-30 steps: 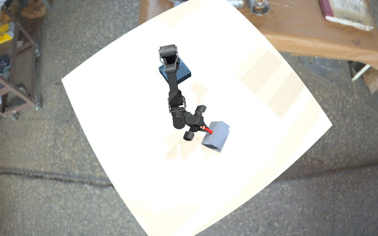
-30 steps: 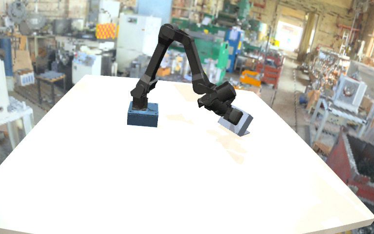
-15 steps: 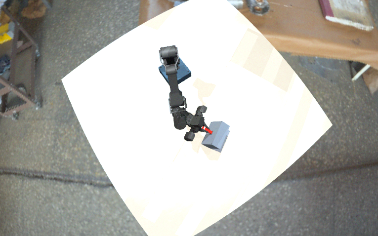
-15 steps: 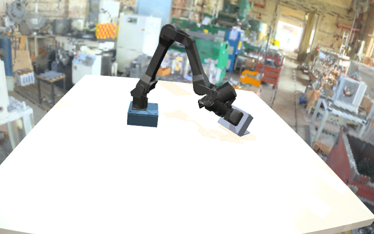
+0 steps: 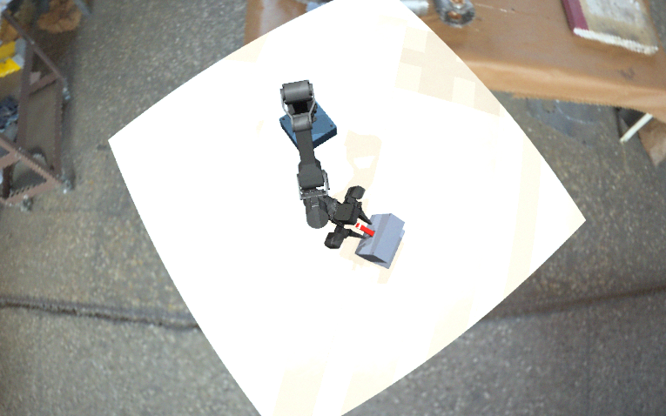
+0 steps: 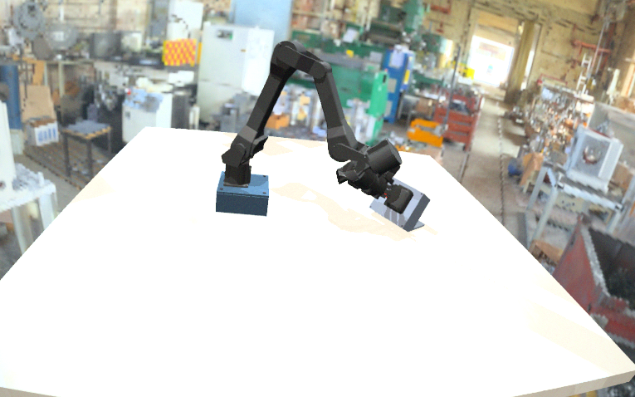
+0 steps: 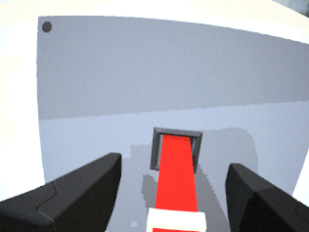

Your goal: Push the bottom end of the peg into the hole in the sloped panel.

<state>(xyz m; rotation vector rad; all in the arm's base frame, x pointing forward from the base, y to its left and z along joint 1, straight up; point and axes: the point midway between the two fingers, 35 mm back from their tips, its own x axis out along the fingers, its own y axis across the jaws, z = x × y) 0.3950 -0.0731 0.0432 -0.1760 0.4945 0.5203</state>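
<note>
Both fingers of your gripper [image 5: 367, 231] [image 7: 173, 162] stand apart, clear of the red peg [image 5: 366, 230] [image 7: 177, 180]; back straight out along the hole's [image 7: 154, 151] line.

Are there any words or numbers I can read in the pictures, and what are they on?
None that I can read.
The red peg with a white band and the grey sloped panel show no writing.
Marks on the background machines are too blurred.
</note>
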